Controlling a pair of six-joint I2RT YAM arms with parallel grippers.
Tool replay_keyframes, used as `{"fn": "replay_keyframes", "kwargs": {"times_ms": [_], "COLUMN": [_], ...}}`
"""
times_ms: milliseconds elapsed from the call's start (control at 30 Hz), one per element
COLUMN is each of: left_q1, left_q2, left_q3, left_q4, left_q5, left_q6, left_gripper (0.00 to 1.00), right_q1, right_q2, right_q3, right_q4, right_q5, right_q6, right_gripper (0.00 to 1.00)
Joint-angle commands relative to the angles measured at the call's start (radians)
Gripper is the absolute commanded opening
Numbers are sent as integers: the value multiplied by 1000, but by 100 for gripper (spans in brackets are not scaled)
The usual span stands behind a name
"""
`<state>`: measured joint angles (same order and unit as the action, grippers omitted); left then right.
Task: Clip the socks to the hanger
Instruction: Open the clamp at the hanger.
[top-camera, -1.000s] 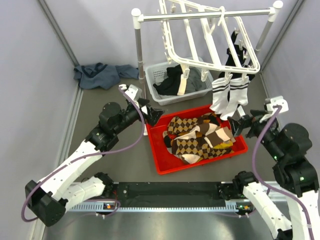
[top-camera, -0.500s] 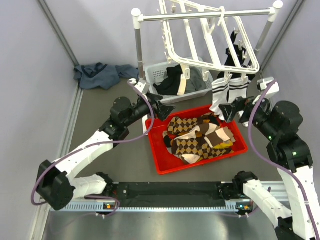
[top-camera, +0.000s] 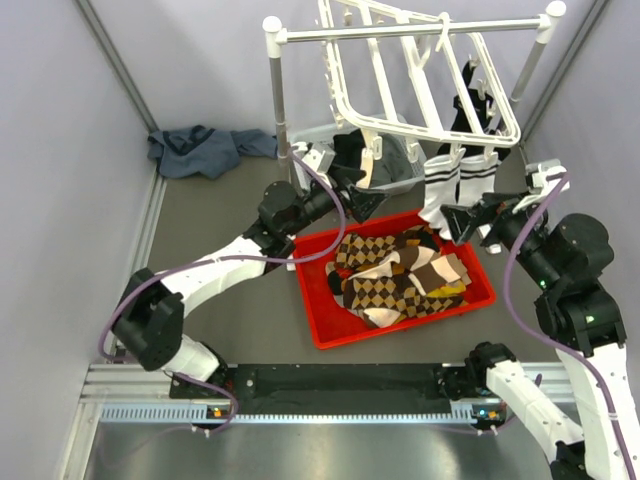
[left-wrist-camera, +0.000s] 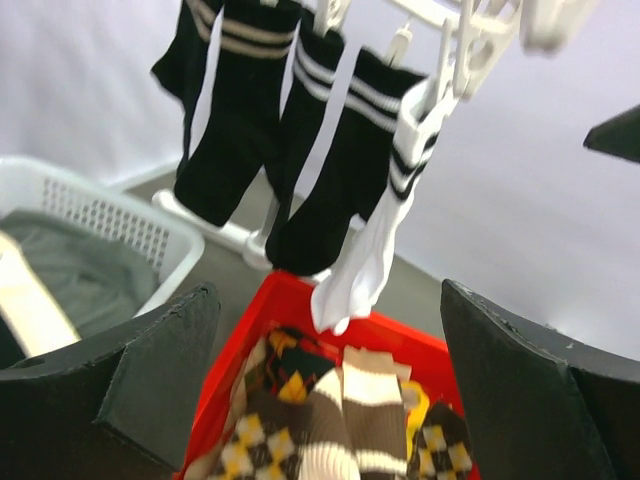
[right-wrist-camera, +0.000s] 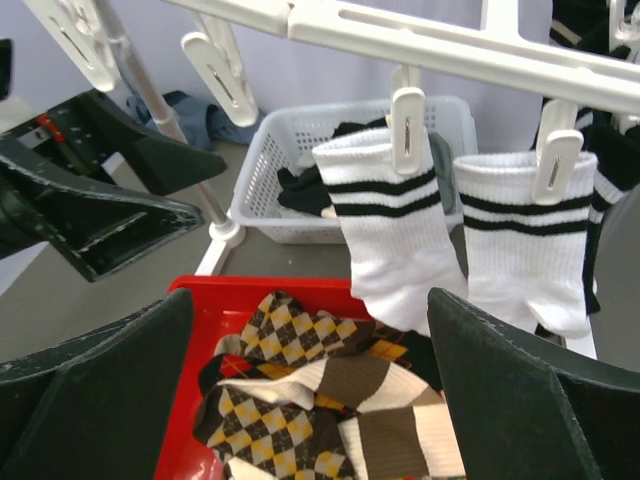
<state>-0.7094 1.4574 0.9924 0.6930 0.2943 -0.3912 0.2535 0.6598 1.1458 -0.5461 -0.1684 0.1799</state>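
Holding both jaws wide open, empty: left gripper (top-camera: 358, 197) above the middle of the far edge of the red tray (top-camera: 306, 297), right gripper (top-camera: 463, 221) far right. Eyeing argyle socks (top-camera: 395, 275) heaped in that tray, below the hanger (right-wrist-camera: 340, 28). Probably risking bumping the clipped white striped socks (right-wrist-camera: 390, 230), or pinching several tangled socks together.

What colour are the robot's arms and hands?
Both arms are white tubes with chunky black joints. A thin purple cable loops along the left arm and another along the right arm. The left hand and right hand each have two flat black fingers.
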Motion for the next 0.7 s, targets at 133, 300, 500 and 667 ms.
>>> {"fn": "replay_keyframes", "kwargs": {"times_ms": [133,300,500,667], "left_q1": [-35,-51,-55,-55], "left_q2": [55,21,-32,-87], "left_q3": [170,192,213,183], "left_q4": [54,-45,-203,-243], "left_q5": [-6,-38,-81,-115], "left_q6": [57,106,163,183], "left_gripper": [93,93,93,93], "right_q1": [9,33,272,293], "right_q2": [38,103,162,179], "right_q3": [15,26,22,-18], "right_q4": [178,276,345,486], "right_q5": [-100,-83,280,356], "right_q6": [24,78,-22,18], "right_gripper": [99,99,99,95]}}
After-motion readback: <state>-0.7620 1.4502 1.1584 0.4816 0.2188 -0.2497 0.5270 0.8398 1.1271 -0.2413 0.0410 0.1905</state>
